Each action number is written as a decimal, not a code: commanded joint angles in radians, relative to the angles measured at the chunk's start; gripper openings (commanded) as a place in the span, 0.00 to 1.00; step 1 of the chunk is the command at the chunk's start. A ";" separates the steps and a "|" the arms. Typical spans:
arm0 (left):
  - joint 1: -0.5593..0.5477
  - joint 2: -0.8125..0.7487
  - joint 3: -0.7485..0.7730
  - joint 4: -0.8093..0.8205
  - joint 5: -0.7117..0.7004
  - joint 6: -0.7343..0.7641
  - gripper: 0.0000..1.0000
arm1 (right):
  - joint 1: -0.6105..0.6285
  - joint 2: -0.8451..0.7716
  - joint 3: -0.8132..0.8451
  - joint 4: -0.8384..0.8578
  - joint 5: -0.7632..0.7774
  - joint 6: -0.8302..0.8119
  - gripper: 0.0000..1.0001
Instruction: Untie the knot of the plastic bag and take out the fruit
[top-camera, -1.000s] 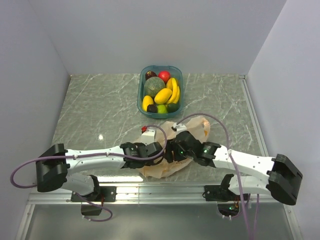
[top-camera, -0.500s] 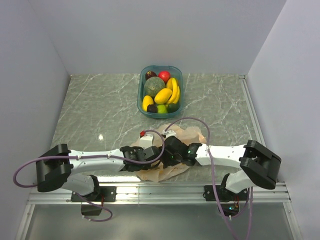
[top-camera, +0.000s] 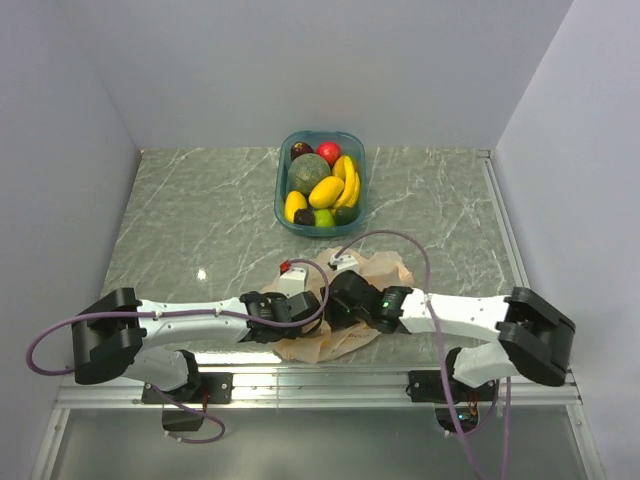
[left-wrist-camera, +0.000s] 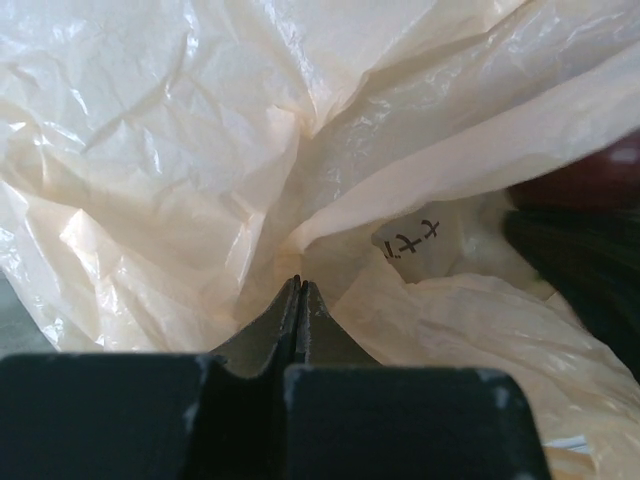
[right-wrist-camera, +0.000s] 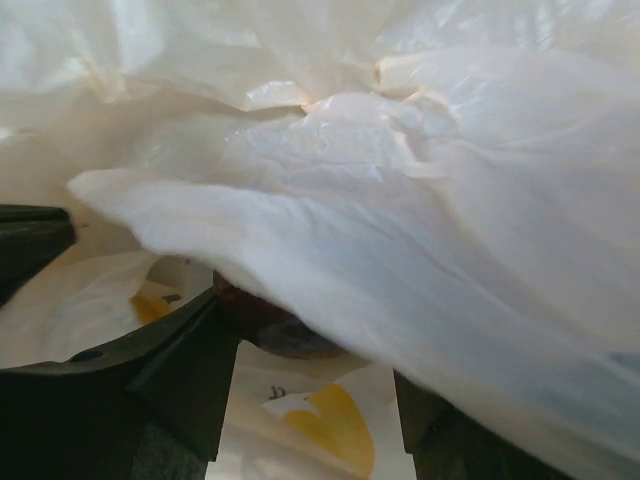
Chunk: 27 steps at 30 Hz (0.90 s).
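The pale peach plastic bag lies crumpled near the front edge, under both grippers. I cannot make out a knot. My left gripper is shut, and its tips pinch a fold of the bag film. My right gripper is open inside the bag's mouth, with film draped over it. A dark purple-brown fruit lies between its fingers, against the left finger. The same fruit shows dark red in the left wrist view. The melon and the banana bunch sit in the tub.
The blue tub stands at the back centre and also holds a red apple, a lime and small yellow and dark fruits. Grey walls close the left, right and back. Purple cables loop above both arms.
The right arm has lowered its gripper a little, beside the left gripper. The bag has bunched up smaller beneath them. The left arm has barely moved.
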 joint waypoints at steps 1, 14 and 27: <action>0.015 -0.025 -0.004 0.014 -0.034 0.021 0.01 | 0.008 -0.117 -0.001 -0.017 0.054 -0.022 0.13; 0.110 -0.143 0.053 0.004 -0.107 0.108 0.06 | 0.001 -0.576 0.036 -0.123 0.014 -0.213 0.08; 0.409 -0.390 0.116 -0.032 -0.083 0.346 0.56 | -0.340 -0.184 0.407 -0.031 -0.047 -0.310 0.10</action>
